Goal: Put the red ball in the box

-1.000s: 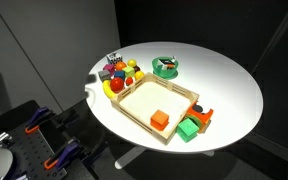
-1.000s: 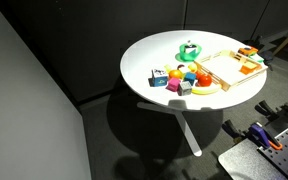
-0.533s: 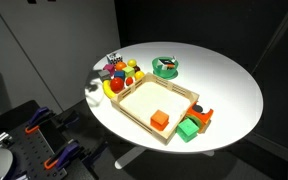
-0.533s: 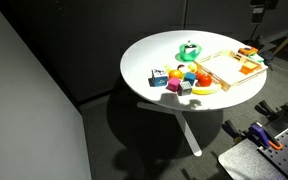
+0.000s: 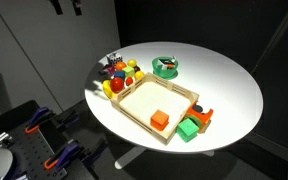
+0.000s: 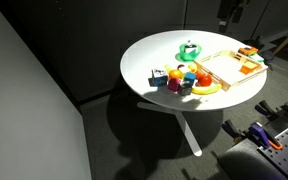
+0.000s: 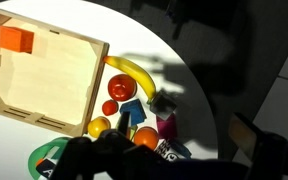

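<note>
In an exterior view the gripper (image 5: 66, 6) hangs at the top edge with only its dark tip showing. The jaws stand fully apart. Far below them, on the table (image 5: 229, 90), the box (image 5: 134, 108) sits beside a toy cluster (image 5: 121, 74).

In an exterior view the gripper (image 6: 231, 12) is again cut off at the top, and the toys well below the jaws are too small to sort.

In the wrist view the red ball (image 7: 119, 88) is small, smooth and glossy. It lies outside the box, just beside its wall and by the banana (image 7: 134, 72), well ahead of the jaws (a dark blur).
</note>
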### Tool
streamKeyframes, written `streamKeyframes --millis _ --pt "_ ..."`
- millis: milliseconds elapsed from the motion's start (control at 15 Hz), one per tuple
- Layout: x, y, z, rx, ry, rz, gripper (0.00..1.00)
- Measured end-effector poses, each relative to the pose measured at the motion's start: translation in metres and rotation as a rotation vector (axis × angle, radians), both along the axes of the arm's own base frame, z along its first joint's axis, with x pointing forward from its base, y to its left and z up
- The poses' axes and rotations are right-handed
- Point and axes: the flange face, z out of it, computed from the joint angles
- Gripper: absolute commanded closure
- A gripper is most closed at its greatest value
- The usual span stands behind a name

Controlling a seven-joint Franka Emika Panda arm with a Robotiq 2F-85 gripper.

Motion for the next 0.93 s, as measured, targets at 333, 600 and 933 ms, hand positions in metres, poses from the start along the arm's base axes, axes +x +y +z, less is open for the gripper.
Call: streamKeyframes --millis 333,600,933 --pt "0.029 0.002 -0.038 0.026 -0.03 0.002 0.0" --pt "0.045 0.001 -0.062 0.034 -0.023 -0.005 0.0" --pt "0.052 0.0 -0.067 0.036 -0.016 -0.008 0.0"
